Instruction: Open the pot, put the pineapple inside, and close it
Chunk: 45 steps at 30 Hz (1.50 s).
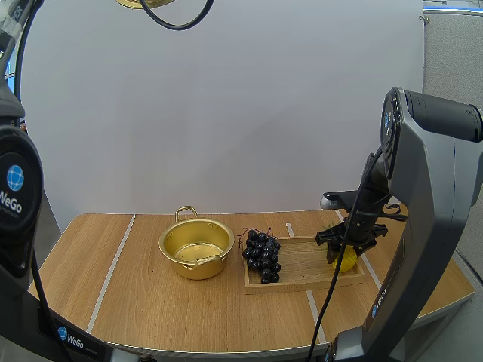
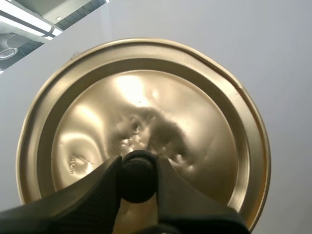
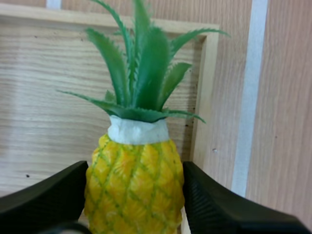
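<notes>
Right tool [image 3: 135,200]: fingers closed onto the pineapple [image 3: 136,165], one pad on each flank of the yellow body, below the white collar and green crown. Looks like contact on both sides, so I'd call it gripped. In the high view the right tool [image 1: 346,253] sits over the right end of the wooden tray [image 1: 302,277], pineapple under it near the tray's right rim. Can't tell if it's off the tray floor yet.

Left tool [image 2: 138,170]: clamped on the black knob [image 2: 138,181] of the gold lid [image 2: 146,97], held up in the air.

Pot [image 1: 196,265]: open, empty, on the surface [image 1: 143,302] just left of the tray. Grapes [image 1: 262,256] lie on the tray's left end, between pot and pineapple.

Handling, my read: pineapple looks like a moulded plastic toy, so light, stiff, a bit slick. Grip mid-body across the widest part as now; avoid the leaves, which look thin and bendy. Carry it high enough to clear the grapes and the pot rim. Lid is thin metal, light; the knob is the only sensible hold.
</notes>
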### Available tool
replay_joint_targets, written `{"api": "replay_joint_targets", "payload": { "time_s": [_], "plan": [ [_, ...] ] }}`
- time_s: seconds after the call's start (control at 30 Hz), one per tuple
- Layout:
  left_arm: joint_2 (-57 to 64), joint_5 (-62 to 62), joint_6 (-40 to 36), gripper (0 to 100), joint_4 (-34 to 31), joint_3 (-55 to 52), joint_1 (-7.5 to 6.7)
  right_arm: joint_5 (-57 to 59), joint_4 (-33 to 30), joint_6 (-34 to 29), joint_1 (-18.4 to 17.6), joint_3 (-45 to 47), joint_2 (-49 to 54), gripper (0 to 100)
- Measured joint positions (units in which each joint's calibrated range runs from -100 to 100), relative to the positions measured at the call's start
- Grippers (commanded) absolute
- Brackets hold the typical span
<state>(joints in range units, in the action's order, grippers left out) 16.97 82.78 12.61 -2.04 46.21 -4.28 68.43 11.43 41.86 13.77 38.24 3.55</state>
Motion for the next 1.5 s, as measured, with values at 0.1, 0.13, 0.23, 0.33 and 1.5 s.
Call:
{"api": "replay_joint_targets", "payload": {
  "time_s": [0.1, 0.13, 0.23, 0.33, 1.5],
  "plan": [
    [0.0, 0.0, 0.0, 0, 0.0, 0.0, 0.00, 2.6, 0.3, 0.0, 0.0, -2.0, 3.8, 0],
    [0.0, 0.0, 0.0, 0, 0.0, 0.0, 0.00, 3.4, 0.4, 0.0, 0.0, -2.6, 5.2, 0],
    [0.0, 0.0, 0.0, 0, 0.0, 0.0, 0.00, 7.0, 0.8, 0.1, -0.3, -4.9, 10.2, 0],
    [0.0, 0.0, 0.0, 0, 0.0, 0.0, 0.00, 9.6, 1.1, 0.2, -1.1, -6.6, 13.7, 0],
    [0.0, 0.0, 0.0, 0, 0.0, 0.0, 0.00, 17.7, 3.1, -8.3, -29.2, -16.0, 12.0, 0]
  ]
}}
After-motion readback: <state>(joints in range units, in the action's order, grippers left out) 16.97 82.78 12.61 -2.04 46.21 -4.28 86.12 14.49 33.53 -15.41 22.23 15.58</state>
